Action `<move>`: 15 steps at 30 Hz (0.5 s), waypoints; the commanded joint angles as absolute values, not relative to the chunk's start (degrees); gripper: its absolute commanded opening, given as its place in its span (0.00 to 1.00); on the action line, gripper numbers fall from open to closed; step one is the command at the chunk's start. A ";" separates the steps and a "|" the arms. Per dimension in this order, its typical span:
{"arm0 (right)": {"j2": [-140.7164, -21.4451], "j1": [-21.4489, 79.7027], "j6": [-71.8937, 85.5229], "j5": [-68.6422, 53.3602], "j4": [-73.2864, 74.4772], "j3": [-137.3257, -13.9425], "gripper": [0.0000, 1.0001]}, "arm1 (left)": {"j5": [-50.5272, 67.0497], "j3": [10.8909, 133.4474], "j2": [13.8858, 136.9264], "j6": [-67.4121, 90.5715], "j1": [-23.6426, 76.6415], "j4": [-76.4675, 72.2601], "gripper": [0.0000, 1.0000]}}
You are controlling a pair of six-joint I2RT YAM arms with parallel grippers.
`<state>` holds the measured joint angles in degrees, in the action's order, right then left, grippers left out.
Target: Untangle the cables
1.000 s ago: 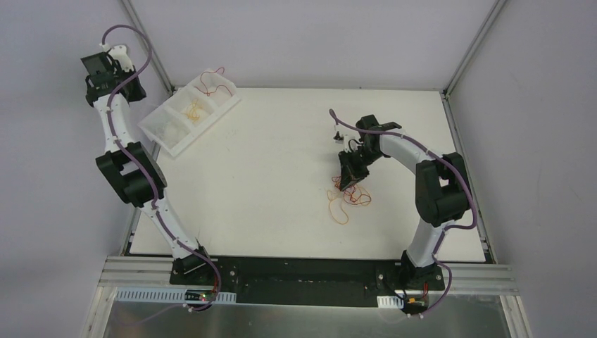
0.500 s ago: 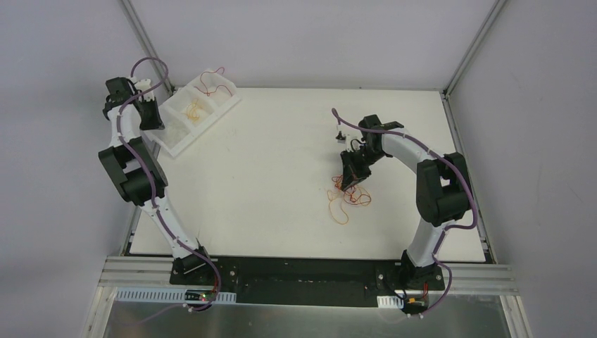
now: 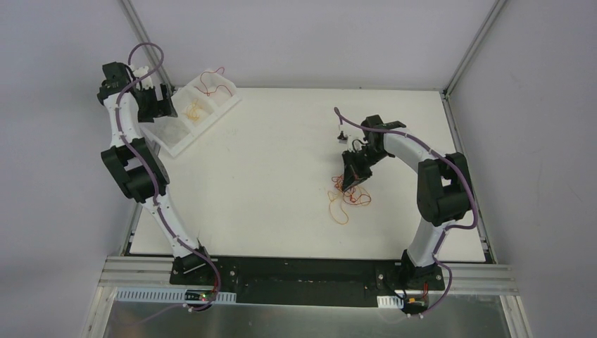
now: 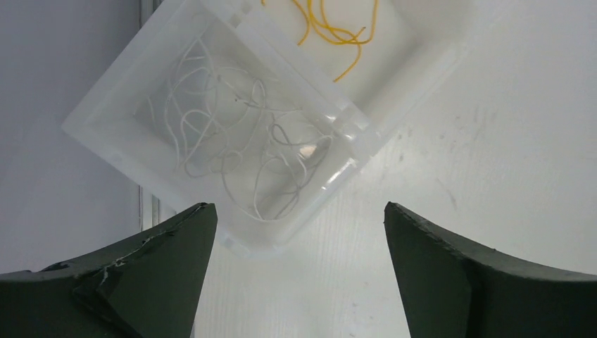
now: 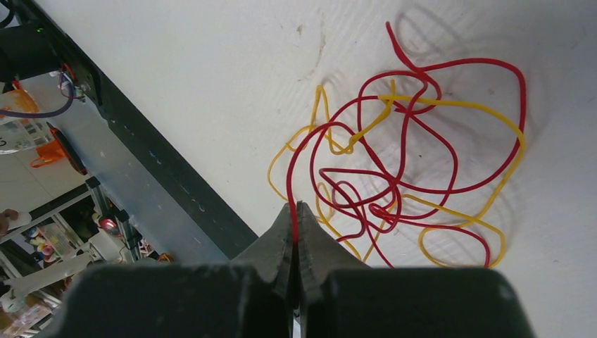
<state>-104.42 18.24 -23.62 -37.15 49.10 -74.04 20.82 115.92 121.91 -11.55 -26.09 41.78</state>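
Right gripper [image 5: 296,211] pinching a red strand [image 5: 289,172] of the cables [image 5: 389,98], right of table [image 3: 267,176] centre, I only see that grip from its wrist, left gripper [image 4: 299,208] gaping over far-left-corner tray [image 4: 105,134]

left gripper [image 4: 297,208] hangs wide open over the table's [image 3: 267,155] far left corner; right gripper [image 5: 296,208], right of centre, pinches the cables [image 5: 464,62].

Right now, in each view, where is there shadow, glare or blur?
Right wrist: thin red and yellow wires cast soft shadows on the white table; the dark right fingers, near the lens, look blurred. Left wrist: glare on a wall of the translucent white plastic tray. Top: even light.
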 commanded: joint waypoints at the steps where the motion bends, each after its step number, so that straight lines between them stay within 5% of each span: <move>1: -100.59 18.02 -22.28 -42.78 48.35 -76.06 0.00 | 27.15 120.42 111.06 -10.23 -26.61 46.12 0.96; 7: -98.73 19.23 -14.86 -49.41 40.93 -78.03 0.00 | 42.13 115.47 103.40 -15.84 -24.81 46.32 0.99; 12: -97.19 20.28 -8.89 -52.70 36.91 -83.03 0.00 | 47.41 103.18 96.49 -21.12 -11.99 45.38 0.99; 15: -97.03 17.44 -11.53 -49.96 42.00 -82.83 0.11 | 49.32 91.03 93.56 -18.83 -3.69 40.83 0.99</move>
<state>-100.51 19.97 -12.43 -48.88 39.88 -80.73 41.65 103.18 95.53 -17.63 -12.82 42.39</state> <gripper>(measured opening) 0.044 0.990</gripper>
